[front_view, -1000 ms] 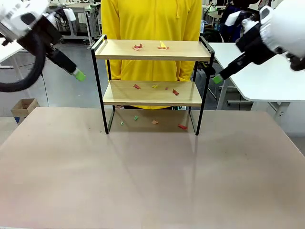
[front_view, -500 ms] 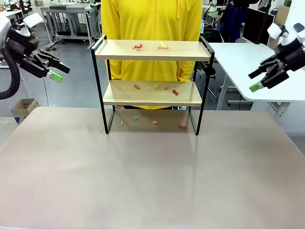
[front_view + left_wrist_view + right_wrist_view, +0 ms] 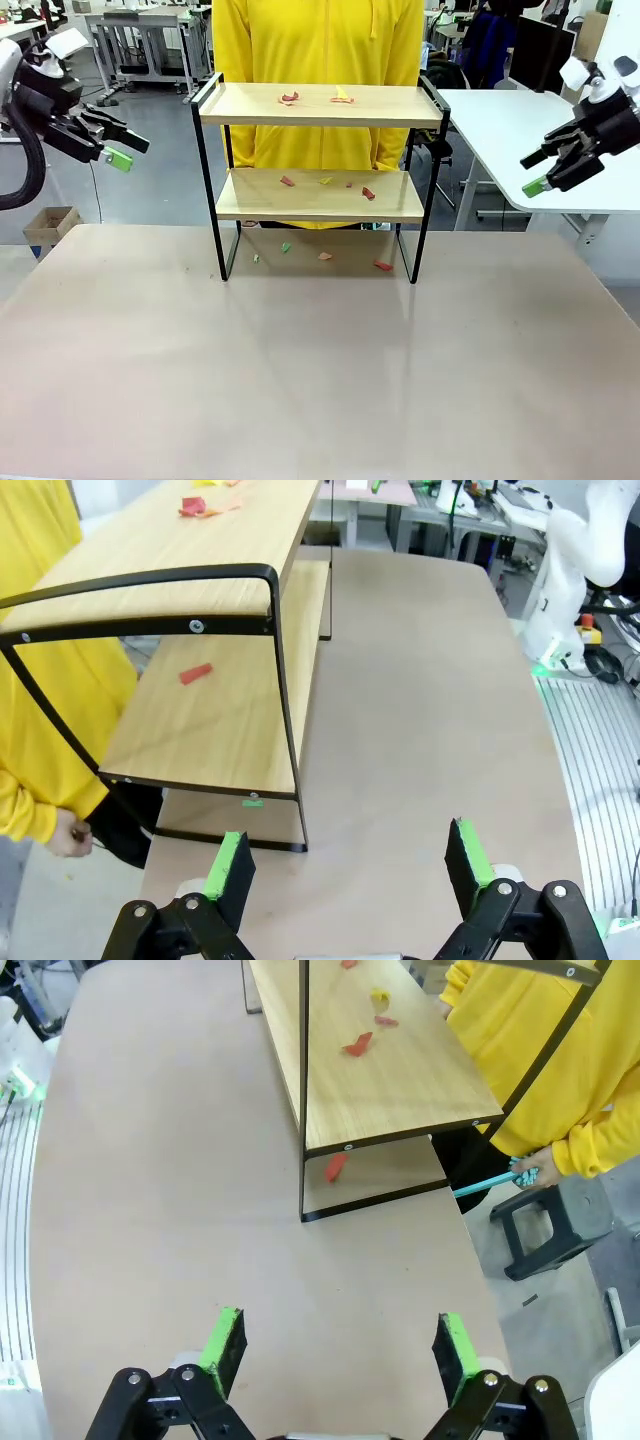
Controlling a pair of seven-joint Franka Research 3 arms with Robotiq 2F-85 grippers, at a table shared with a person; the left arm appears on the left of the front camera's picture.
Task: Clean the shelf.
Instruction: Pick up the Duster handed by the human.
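This looks like a robotics lab or workshop. Beyond the counter [image 3: 320, 380], metal-framed workbenches [image 3: 140, 45] stand at eleven o'clock on a bare grey floor [image 3: 150, 190]. A white table [image 3: 530, 140] sits at two o'clock, and a cardboard box [image 3: 50, 228] at ten.

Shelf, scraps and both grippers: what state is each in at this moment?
Shelf: upright on the table, uncleaned.
Coloured scraps: loose on both boards and on the table beneath.
Left gripper: open, empty, raised left of the shelf.
Right gripper: open, empty, raised right of the shelf.
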